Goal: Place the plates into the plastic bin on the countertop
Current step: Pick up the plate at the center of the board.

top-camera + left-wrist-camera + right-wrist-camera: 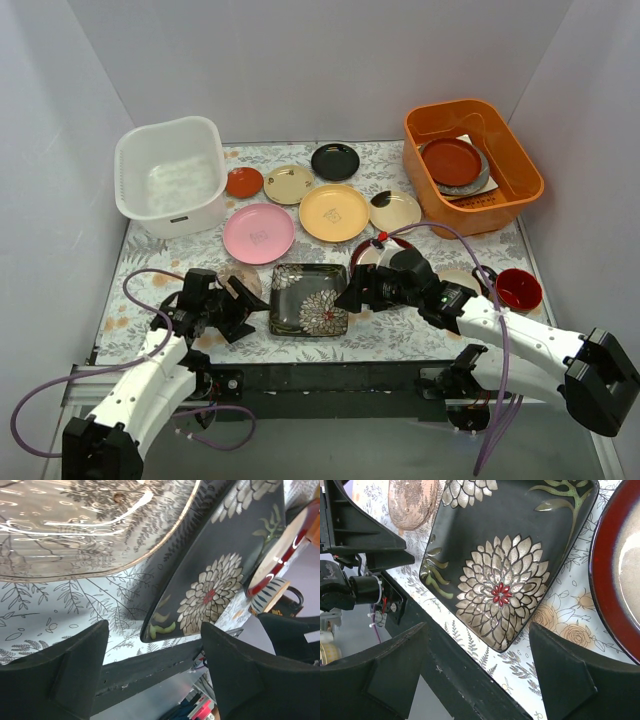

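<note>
Square plate: the dark square floral plate (309,299) lies flat on the countertop (395,326), close to its near edge and between the two arms.
Bearing from tools: the plate sits at 3 o'clock of the left gripper (245,303) and at 9 o'clock of the right gripper (348,293); each is just beside one side edge.
Axis: nearly square, slightly wider along the 9-to-3 line, so the two side edges face the grippers.
Plastic bin: the plastic bin (190,212) stands at about 11 o'clock from the plate, in the far left corner; I judge the left arm the nearer one for the carry.
Left gripper state: fingers spread, nothing between them; the plate's near corner shows just beyond the gap.
Right gripper state: fingers wide apart, holding nothing, aimed at the plate's near right edge.
Neighbours: a brownish floral plate (240,278) at 12 o'clock of the left gripper; a red-rimmed cream plate (615,570) beside the right.
</note>
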Motion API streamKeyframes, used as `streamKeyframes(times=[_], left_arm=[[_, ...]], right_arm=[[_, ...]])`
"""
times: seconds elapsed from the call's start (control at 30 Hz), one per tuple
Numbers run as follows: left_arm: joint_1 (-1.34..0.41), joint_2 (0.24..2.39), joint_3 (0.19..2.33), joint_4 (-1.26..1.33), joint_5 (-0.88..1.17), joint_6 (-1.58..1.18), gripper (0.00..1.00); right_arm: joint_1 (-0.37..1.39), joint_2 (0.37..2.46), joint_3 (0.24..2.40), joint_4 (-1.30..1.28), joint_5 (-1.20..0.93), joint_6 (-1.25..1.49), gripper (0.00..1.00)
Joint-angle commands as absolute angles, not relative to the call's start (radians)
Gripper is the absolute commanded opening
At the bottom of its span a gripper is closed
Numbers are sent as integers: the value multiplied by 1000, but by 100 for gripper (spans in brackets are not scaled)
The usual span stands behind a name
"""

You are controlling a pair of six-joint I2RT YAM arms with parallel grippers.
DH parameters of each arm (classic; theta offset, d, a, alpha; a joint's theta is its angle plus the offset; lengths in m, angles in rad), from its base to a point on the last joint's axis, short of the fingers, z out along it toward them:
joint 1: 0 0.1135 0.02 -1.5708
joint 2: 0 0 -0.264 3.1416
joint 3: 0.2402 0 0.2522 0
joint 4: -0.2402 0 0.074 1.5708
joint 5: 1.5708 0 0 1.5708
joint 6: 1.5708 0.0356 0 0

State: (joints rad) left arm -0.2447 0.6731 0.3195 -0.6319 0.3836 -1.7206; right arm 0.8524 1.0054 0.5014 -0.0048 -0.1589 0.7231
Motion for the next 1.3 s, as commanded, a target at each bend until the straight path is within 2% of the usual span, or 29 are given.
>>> streamKeyframes(times=[0.0, 0.17, 0.57, 0.63, 0.7, 0.8, 1.1, 1.27], left_arm=[[-276, 692, 337, -650, 313, -1756, 70], [-348, 718, 336, -611, 270, -1793, 65], [-575, 847, 336, -506, 91, -1896, 65], [-583, 864, 334, -491, 81, -1901, 61], [-598, 877, 327, -457, 81, -1904, 52], [-620, 885, 327, -454, 57, -1914, 52], [-672, 772, 256, -402, -31, -1954, 32], [-687, 689, 203, -359, -58, -1954, 32]], right_arm=[[859, 1015, 518, 28, -140, 727, 88], [857, 1025, 506, 31, -132, 736, 88], [858, 1023, 494, 31, -140, 741, 89], [857, 1023, 485, 31, -141, 745, 88], [857, 1022, 470, 28, -127, 762, 88], [858, 1019, 462, 32, -132, 772, 88], [857, 1023, 414, 84, -144, 791, 83], [857, 1026, 396, 110, -158, 799, 83]])
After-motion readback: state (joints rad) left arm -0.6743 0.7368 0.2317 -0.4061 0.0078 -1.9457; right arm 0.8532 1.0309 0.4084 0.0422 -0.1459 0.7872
